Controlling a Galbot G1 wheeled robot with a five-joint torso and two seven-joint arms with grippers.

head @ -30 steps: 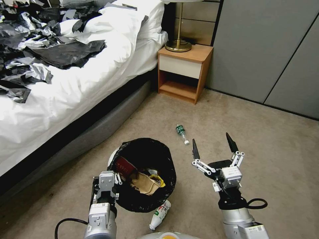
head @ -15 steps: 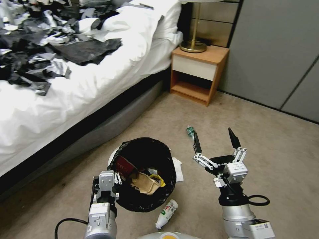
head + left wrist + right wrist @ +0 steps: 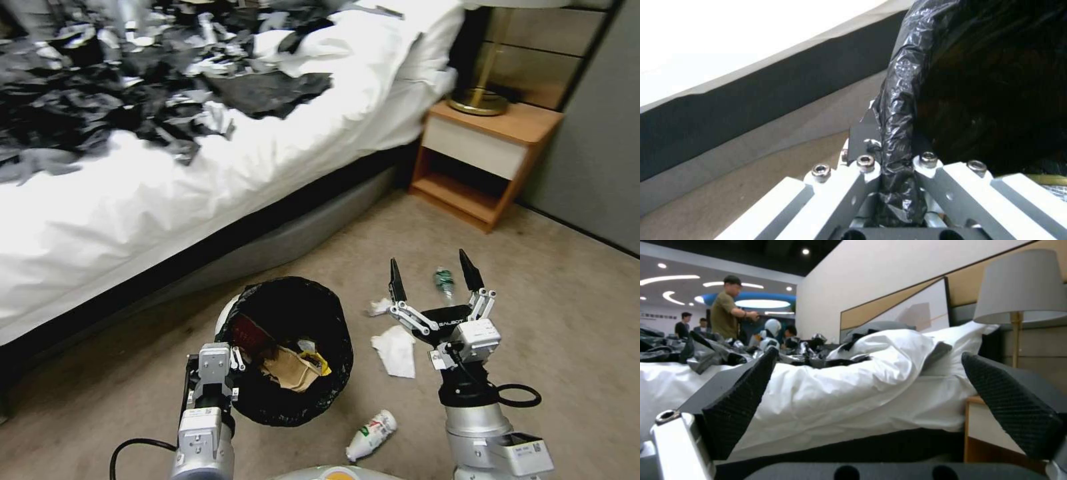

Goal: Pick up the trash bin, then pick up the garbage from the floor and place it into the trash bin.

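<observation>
The trash bin (image 3: 331,393), white with a black liner, hangs at my lower left with my left gripper (image 3: 225,360) shut on its rim (image 3: 898,133). Inside lie a red packet (image 3: 249,333), a brown paper bag (image 3: 289,371) and a yellow wrapper. My right gripper (image 3: 430,267) is open and empty above the carpet, right of the bin, its fingers (image 3: 742,396) spread wide. Garbage on the floor: a green bottle (image 3: 443,281) just beyond that gripper, a white tissue (image 3: 395,350) under it, a smaller tissue scrap (image 3: 379,307), and a white bottle (image 3: 371,435) close to my base.
A bed (image 3: 200,173) with white bedding and heaped black and silver sheets (image 3: 133,100) runs along the left. A wooden nightstand (image 3: 487,160) with a brass lamp base (image 3: 479,101) stands at the back right. Open carpet lies to the right.
The whole head view has shifted: bed, nightstand and floor litter slid to the right, and the white tissue came into sight. Both grippers hold their pose, left on the bin, right open.
</observation>
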